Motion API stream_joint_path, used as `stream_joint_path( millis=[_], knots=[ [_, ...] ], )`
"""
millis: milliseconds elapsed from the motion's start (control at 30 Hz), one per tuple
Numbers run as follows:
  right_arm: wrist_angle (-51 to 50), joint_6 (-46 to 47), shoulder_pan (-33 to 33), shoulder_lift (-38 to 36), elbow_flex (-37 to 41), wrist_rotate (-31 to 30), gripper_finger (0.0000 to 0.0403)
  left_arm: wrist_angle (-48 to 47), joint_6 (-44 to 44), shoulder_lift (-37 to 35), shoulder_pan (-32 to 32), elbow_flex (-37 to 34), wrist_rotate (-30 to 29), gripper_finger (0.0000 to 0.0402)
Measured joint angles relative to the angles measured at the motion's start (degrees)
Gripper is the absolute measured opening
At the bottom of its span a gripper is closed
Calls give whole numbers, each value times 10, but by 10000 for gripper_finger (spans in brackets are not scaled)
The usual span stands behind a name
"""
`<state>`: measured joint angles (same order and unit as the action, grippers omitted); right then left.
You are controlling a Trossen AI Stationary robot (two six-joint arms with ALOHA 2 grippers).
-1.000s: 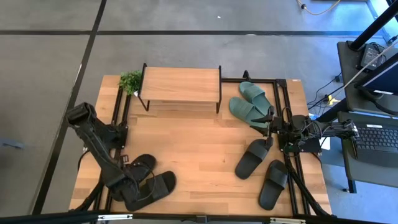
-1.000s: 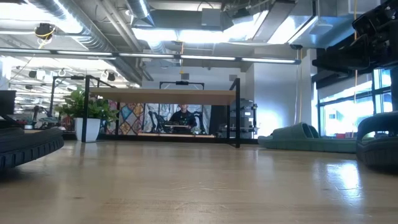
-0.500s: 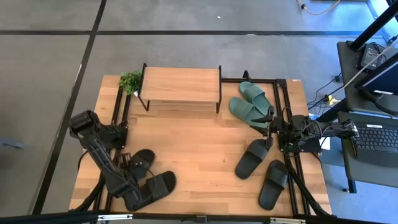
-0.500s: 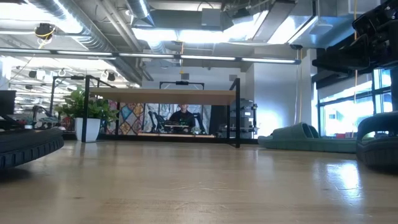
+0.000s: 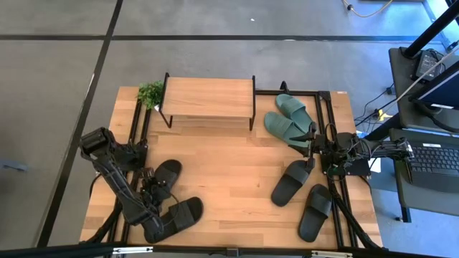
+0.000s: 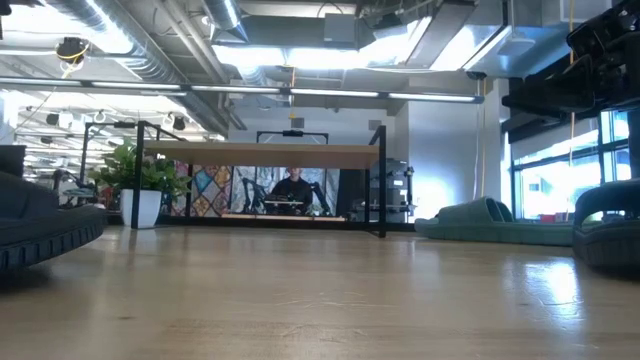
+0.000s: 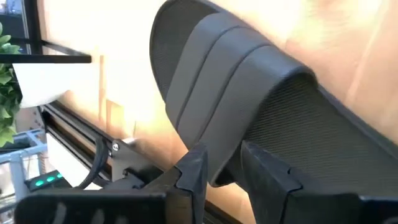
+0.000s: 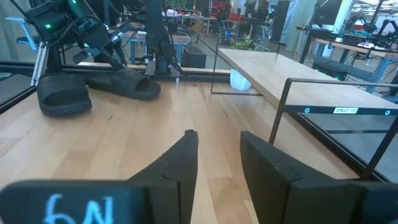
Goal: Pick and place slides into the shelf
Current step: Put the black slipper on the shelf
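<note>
Since the earlier frames, your left gripper [image 5: 154, 190] has carried one black slide [image 5: 166, 174] toward 12 o'clock, away from its partner [image 5: 176, 217]. Your left fingers [image 7: 194, 172] are narrowed onto that slide's edge, holding it. Your right gripper [image 5: 318, 152] waits at the table's 3 o'clock edge, fingers [image 8: 180, 155] parted on nothing. At 12 o'clock stands the shelf [image 5: 208, 97]; two teal slides [image 5: 285, 118] lie at 2 o'clock, two black slides [image 5: 303, 195] at 4 o'clock.

Mid surface [image 5: 229, 161] bare, open run to shelf [image 5: 208, 97] front. Plant [image 5: 150, 92] crowds its left end, teal slides [image 5: 285, 118] its right.
</note>
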<state>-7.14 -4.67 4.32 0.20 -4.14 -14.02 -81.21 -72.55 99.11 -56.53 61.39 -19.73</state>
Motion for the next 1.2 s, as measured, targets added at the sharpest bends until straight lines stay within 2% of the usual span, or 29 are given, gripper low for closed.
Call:
stream_joint_path(
  millis=[533,800,1200],
  knots=[
    [-4,-2,0,0,0,0,122,25,-3,0,7,-56,-36,79],
    [-5,-2,0,0,0,0,122,26,-4,0,34,-67,-37,78],
    [-5,-1,0,0,0,0,122,26,-3,0,49,-67,-43,44]
  ],
)
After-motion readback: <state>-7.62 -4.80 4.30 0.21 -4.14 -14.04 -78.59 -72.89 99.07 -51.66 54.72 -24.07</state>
